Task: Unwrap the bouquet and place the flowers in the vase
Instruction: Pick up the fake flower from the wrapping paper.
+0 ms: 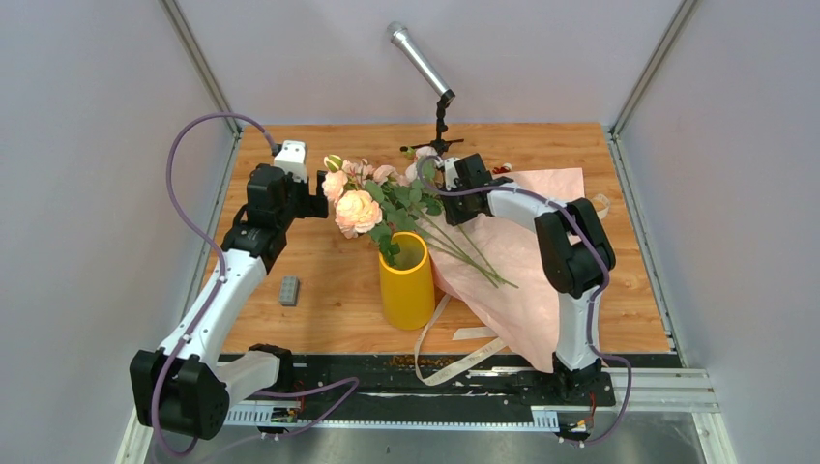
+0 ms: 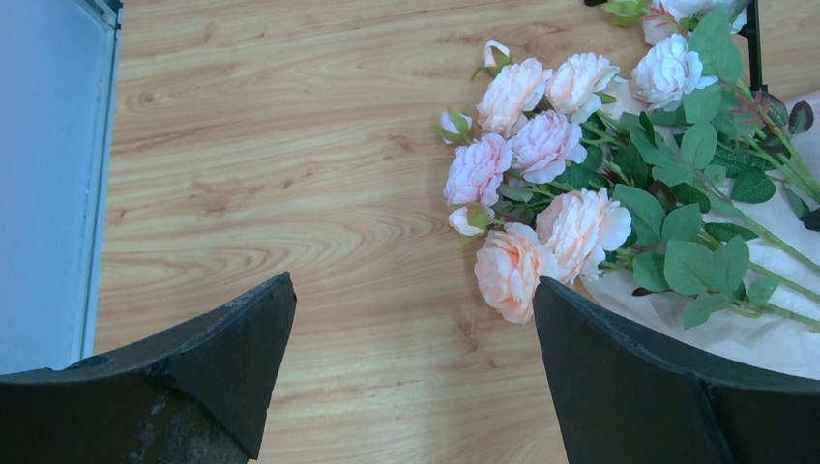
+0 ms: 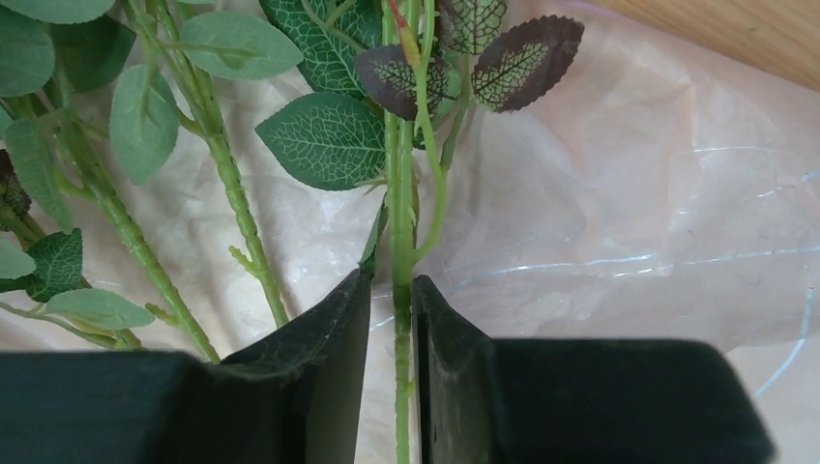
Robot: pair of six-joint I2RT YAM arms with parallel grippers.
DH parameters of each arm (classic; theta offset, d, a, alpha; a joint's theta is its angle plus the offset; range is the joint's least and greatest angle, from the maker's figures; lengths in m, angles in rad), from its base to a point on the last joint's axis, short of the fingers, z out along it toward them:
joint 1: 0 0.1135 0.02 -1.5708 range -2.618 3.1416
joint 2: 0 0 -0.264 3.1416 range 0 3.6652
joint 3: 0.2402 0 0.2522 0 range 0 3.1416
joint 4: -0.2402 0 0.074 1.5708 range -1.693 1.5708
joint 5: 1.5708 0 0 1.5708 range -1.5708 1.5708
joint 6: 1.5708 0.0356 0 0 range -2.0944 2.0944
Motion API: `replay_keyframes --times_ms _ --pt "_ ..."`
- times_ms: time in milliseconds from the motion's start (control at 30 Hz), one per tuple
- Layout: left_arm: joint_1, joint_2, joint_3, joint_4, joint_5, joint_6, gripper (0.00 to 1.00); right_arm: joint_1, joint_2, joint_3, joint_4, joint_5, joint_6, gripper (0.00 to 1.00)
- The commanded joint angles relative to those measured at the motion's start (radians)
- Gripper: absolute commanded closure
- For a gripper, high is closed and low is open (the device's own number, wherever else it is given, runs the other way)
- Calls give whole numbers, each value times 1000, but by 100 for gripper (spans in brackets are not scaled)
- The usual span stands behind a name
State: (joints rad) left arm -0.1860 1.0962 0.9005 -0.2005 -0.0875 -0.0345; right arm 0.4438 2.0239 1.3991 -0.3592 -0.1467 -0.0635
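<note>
Pinched narrow at the right gripper, with one thin green stem of the flowers caught between the two black fingers. Directly under that grip, crinkled pale pink wrapping paper, spread open on the table, with more thorny stems and toothed leaves fanned across it to one side. From above, reaching in from the right over the far part of the paper, behind the vase.

Spread wide at the left gripper, holding nothing, hovering over bare wood with the pink and peach blooms just beside one finger.

Farther out: blooms lying left of and beyond the yellow vase, stems slanting back to the right across the paper, not yet down inside the vase. Hard to tell from above whether the lower leaves touch its rim or merely overlap it. Upright near the middle of the table, that vase. Loose beige ribbon trailing from the near edge of the paper beside the vase's foot. Small grey block well to the left of the vase. Microphone on a stand at the far edge.
</note>
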Motion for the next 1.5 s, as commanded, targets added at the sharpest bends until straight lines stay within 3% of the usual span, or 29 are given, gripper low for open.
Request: replay_keyframes --times_ms 0,100,267,533,767,1067,1467 --pt "7 -32 34 23 0 21 0 6 17 41 7 37 -16 79" --pt "7 -34 34 23 0 22 0 6 16 42 7 43 -19 83" --pt "7 -36 34 23 2 22 0 6 13 45 -1 60 -28 100" --pt "7 -42 31 25 3 22 0 6 -34 23 23 32 -33 100" --pt "6 -53 26 31 2 20 0 3 -222 -153 247 30 16 100" --pt "6 -71 25 31 6 16 0 1 -352 -209 282 7 30 100" --pt "7 -96 17 37 26 -1 0 -24 -654 -370 412 -80 121 100"
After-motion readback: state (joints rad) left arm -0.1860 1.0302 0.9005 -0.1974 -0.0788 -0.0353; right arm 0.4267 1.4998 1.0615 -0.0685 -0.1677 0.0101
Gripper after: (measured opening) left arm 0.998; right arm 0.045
